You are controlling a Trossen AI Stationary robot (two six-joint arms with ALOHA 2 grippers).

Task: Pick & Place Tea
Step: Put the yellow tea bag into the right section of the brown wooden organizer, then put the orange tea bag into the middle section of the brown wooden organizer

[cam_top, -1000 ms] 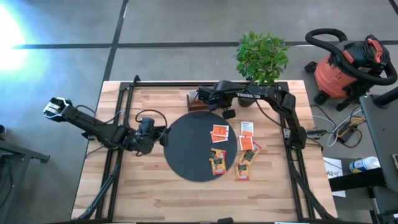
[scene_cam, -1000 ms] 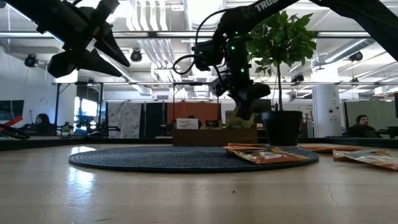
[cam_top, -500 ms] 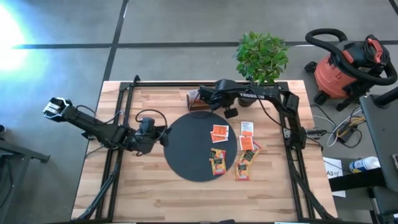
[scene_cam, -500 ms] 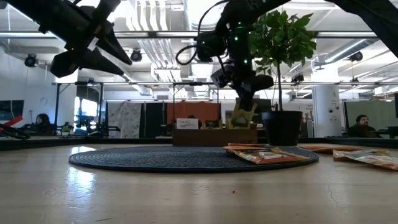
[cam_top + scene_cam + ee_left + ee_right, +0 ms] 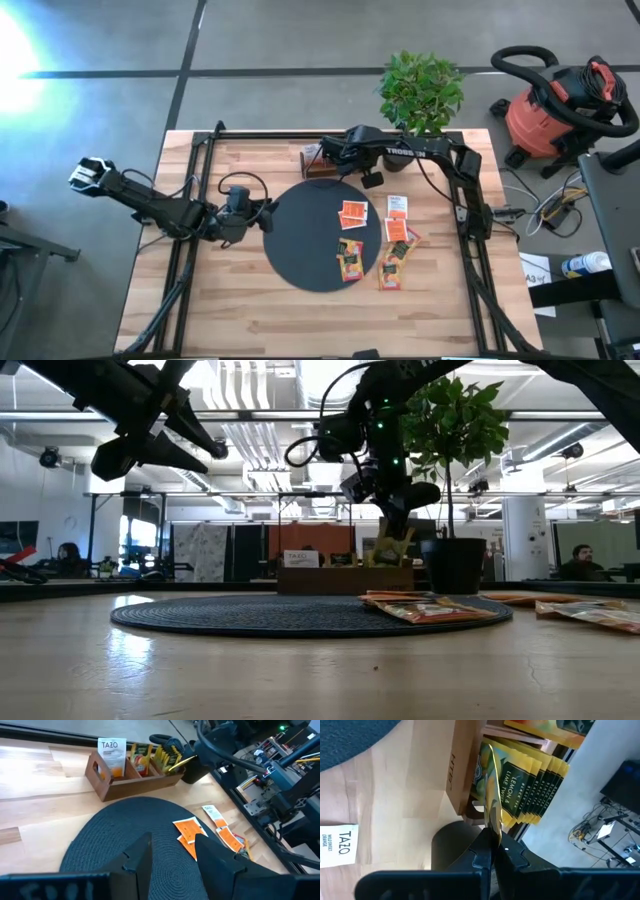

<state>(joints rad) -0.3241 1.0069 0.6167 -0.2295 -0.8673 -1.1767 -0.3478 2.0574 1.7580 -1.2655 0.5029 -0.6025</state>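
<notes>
Over the last second, little shift at the right gripper (image 5: pixel 492 851): from a spot a touch nearer the round black mat (image 5: pixel 320 235), now settled over the end of the wooden box (image 5: pixel 131 775) at the far side of the table (image 5: pixel 250 310), and since half a second ago hardly any change at all. Clamped there between the two fingers, edge-on, a yellow tea sachet (image 5: pixel 492 810), hanging just above and beside the row of matching yellow sachets (image 5: pixel 530 782) already standing in the end compartment; in the low view, the same sachet poised right over the box rim, not yet down inside. Left gripper (image 5: pixel 172 857) parked above the near-left edge of the mat, fingers apart and holding nothing, tilted slightly differently from a second ago in the low view but otherwise waiting. Remaining loose tea unchanged: orange sachets (image 5: pixel 352 213) and two darker ones (image 5: pixel 349 260) on the mat, a white-and-orange sachet (image 5: pixel 397 206) and a few more (image 5: pixel 392 268) on the bare wood just beside the mat. Meaning for the task, by judgement: one delivery nearly finished, needing only a short lowering and release into the yellow compartment; most of the pile still to sort.
</notes>
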